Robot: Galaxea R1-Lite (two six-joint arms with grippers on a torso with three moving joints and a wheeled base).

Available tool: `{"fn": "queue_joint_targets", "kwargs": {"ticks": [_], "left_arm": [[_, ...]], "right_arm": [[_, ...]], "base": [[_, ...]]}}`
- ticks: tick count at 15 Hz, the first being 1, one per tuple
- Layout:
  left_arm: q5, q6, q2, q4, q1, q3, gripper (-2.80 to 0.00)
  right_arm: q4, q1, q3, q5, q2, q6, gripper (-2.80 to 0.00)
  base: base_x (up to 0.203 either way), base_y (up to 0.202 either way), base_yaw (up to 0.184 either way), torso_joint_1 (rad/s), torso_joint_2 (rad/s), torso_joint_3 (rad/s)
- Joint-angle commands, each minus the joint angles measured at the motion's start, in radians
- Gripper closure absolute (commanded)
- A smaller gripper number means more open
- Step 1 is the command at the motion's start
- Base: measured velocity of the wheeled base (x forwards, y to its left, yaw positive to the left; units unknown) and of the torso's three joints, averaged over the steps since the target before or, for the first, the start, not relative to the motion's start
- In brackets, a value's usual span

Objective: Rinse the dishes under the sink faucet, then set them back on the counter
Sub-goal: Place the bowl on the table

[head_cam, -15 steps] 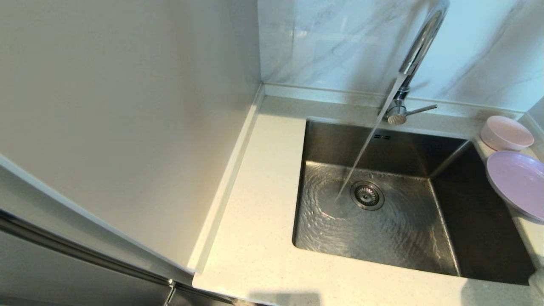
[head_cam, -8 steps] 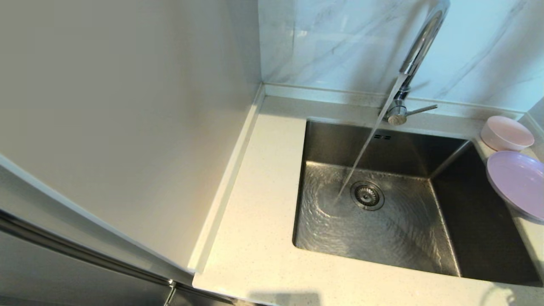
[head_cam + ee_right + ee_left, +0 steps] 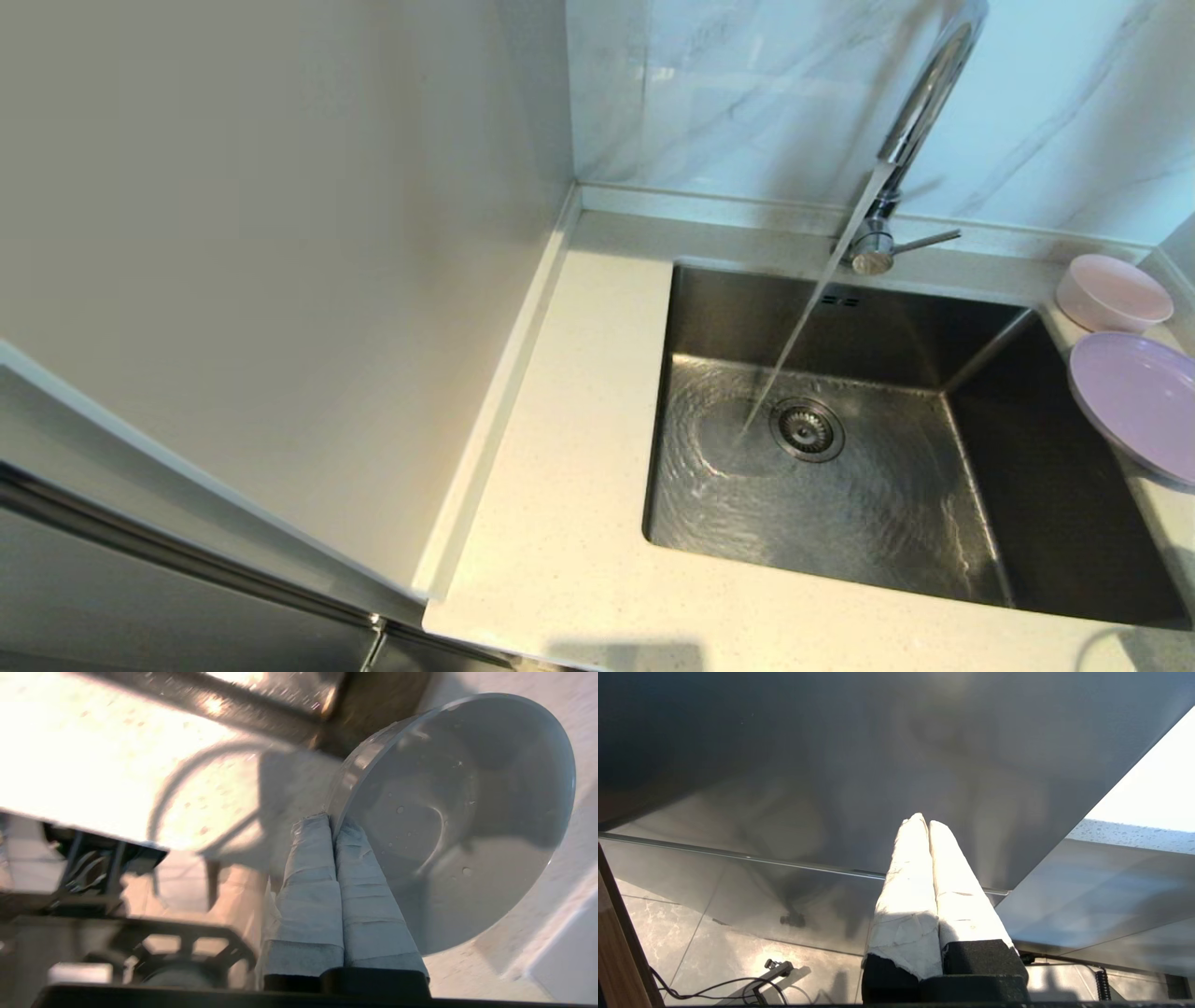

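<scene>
Water runs from the faucet (image 3: 920, 103) in a slanted stream and lands just left of the drain (image 3: 807, 429), spreading ripples over the floor of the sink (image 3: 1064, 504). Nothing is under the stream. On the table (image 3: 569, 523), along the right rim of the sink, the pink bowl (image 3: 1113, 293) sits at the far corner and the lavender plate (image 3: 1139, 401) lies just nearer, its edge overhanging the basin. They stand where the right arm can reach them.

The right end effector (image 3: 332, 826) is out of the head view. Its wrist camera shows the padded fingers (image 3: 308, 891) pinched together on the rim of the white dish (image 3: 467, 821), one finger inside and one outside. The dish is tilted on edge and beaded with droplets, so it looks rinsed already; the tilt would let water run off. Pale speckled table surface fills the space beside and behind it, which suggests the dish is being carried to a resting place near the right side of the sink.

The left end effector (image 3: 923, 820) is parked low beside the cabinet, fingers pressed together on nothing.

A second ago a pale blurred shape showed at the near right corner of the head view; half a second ago only a faint trace was left there, and now that corner holds just a soft shadow. The bowl, plate and stream have not shifted.
</scene>
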Motion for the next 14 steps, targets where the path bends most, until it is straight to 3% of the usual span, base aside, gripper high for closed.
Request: {"fn": "queue_joint_targets", "kwargs": {"ticks": [1, 14], "left_arm": [[0.0, 0.0, 0.0, 0.0, 0.0, 0.0, 0.0], [0.0, 0.0, 0.0, 0.0, 0.0, 0.0, 0.0]], "right_arm": [[-0.125, -0.019, 0.032, -0.003, 0.02, -0.022, 0.0], [-0.35, -0.071, 0.087, -0.041, 0.183, -0.061, 0.0]], "base": [[0.0, 0.0, 0.0, 0.0, 0.0, 0.0], [0.0, 0.0, 0.0, 0.0, 0.0, 0.0]]}}
